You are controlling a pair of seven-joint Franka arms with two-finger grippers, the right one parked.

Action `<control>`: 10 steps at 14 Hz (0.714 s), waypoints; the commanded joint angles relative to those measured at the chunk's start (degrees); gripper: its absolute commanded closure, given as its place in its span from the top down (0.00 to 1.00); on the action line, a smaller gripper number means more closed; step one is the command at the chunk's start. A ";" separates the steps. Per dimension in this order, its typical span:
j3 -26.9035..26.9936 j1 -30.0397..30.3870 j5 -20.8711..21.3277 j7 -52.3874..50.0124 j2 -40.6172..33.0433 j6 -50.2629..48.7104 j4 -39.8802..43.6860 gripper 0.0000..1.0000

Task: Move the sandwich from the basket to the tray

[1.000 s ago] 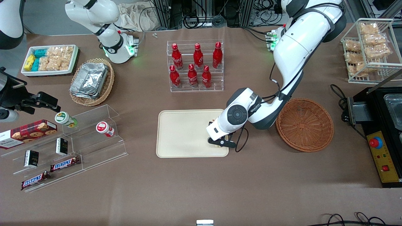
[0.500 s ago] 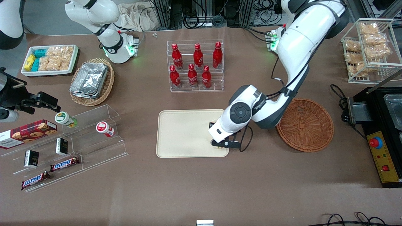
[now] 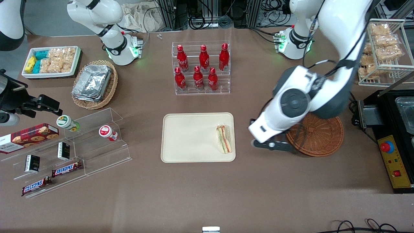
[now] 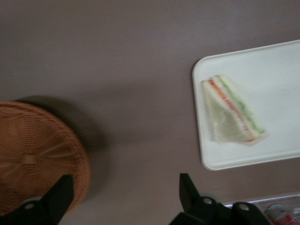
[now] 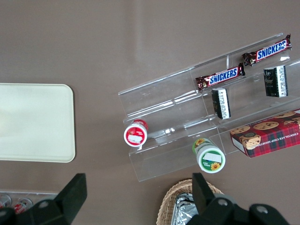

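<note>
Front view: left arm raised at right of frame – gripper [image 3: 271, 144] spread wide, empty, between tray [image 3: 190, 155] and basket [image 3: 323, 136]; one sandwich [image 3: 224, 139] on tray.

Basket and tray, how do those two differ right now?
The basket is round, reddish-brown woven wicker; the tray is flat, rectangular, smooth cream with rounded corners. The basket holds nothing visible, while the tray carries the sandwich near its edge toward the basket. The arm partly covers the basket; the tray is unobstructed. Both rest on the brown table. The tool, open, hangs above the table between them.
</note>
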 commanded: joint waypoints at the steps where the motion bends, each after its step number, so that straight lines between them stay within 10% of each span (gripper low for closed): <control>1: -0.28 6.48 0.44 6.92 -6.21 -4.17 -1.52 1.00; 10: -0.11 17.49 0.61 11.33 -13.17 -9.02 -0.47 1.00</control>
